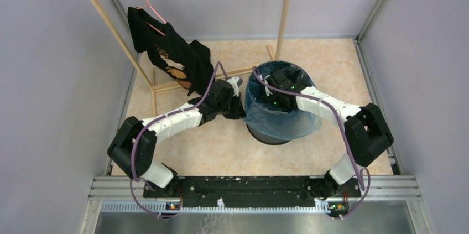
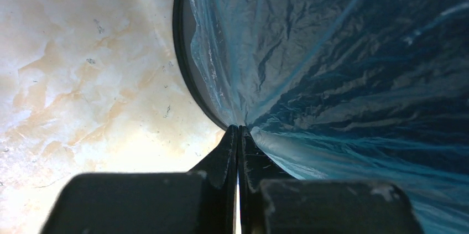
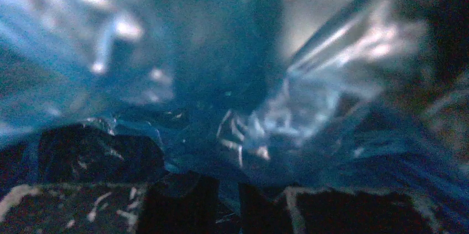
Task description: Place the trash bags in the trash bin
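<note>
Now left gripper [image 2: 239,134] pressed together, pinching edge of trash bag [image 2: 343,79] just outside rim of trash bin [image 2: 183,73], on bin's left side. Bag translucent blue, draped over bin mouth, hanging down outer wall. Right gripper [image 3: 222,190] down inside bin mouth, wrapped in blue film; wrist view blurred, cannot tell if fingers spread or closed. Bin upright on beige table [image 1: 210,145]. Black shirt [image 1: 166,51] hangs on wooden rack [image 1: 110,24] behind left arm.

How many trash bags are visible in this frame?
1: a light-blue trash bag lining and draped over the black bin. Any others inside would be hidden.
</note>
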